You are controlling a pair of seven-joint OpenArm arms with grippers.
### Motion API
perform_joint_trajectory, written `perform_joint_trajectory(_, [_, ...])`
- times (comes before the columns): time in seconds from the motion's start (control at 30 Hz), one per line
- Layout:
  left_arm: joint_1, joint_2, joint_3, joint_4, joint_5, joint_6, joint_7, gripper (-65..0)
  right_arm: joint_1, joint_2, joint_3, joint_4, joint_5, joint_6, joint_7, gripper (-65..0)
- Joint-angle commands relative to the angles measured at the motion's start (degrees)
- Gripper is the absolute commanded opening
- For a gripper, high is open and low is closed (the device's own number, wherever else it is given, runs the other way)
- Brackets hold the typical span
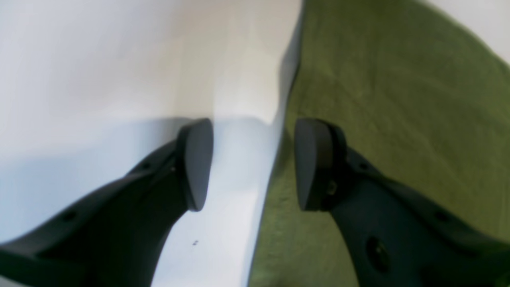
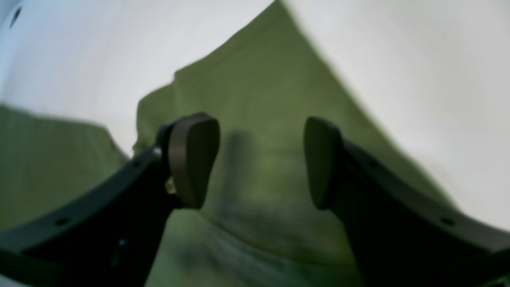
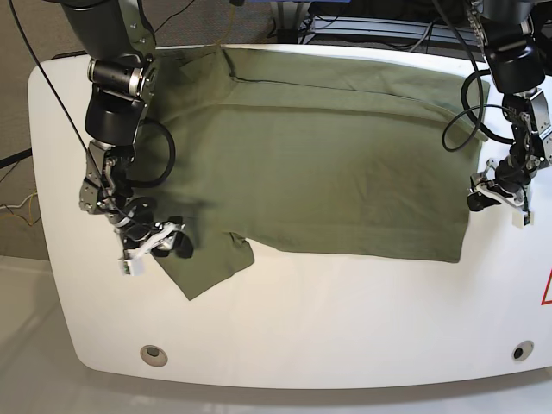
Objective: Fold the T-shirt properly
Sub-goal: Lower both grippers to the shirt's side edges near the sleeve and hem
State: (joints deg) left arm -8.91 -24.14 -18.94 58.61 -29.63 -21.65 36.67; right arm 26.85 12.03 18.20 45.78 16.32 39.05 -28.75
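Note:
The olive-green T-shirt [image 3: 319, 164] lies spread flat across the white table [image 3: 345, 319], with one sleeve pointing toward the front left. My right gripper [image 3: 172, 246] hovers over that sleeve. In the right wrist view it [image 2: 261, 159] is open, and the sleeve cloth [image 2: 259, 79] lies below the gap. My left gripper [image 3: 479, 197] is at the shirt's right edge. In the left wrist view it [image 1: 254, 163] is open and straddles that edge, one finger above the shirt [image 1: 398, 99] and the other above bare table [image 1: 99, 59].
The table's rounded front edge has two small round holes [image 3: 154, 353] [image 3: 518, 352]. A red mark [image 3: 547, 289] sits at the right rim. Black cables [image 3: 457, 121] loop beside both arms, and equipment stands behind the table.

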Motion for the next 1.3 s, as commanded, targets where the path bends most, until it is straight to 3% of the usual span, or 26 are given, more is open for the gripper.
perform_joint_trajectory(0.0, [-1.85,-0.93,-0.06,-0.01,-0.68,-0.35,-0.72,-33.6,1.39,0.54,-0.89,1.19,0.99,0.45,1.59,-29.3])
perform_joint_trajectory(0.47, [-9.13,-0.29,1.77,-13.91,0.82,-0.51,-4.53,-33.6,1.96,1.52,-0.18,0.6,0.6,0.6,1.44,-30.1])
perform_joint_trajectory(1.27, [-6.99,0.7,0.85,-11.48,-0.02,-0.96,-4.97,-34.5,3.58,1.17,0.63,-2.63,-0.44,0.29,4.38,-29.7])
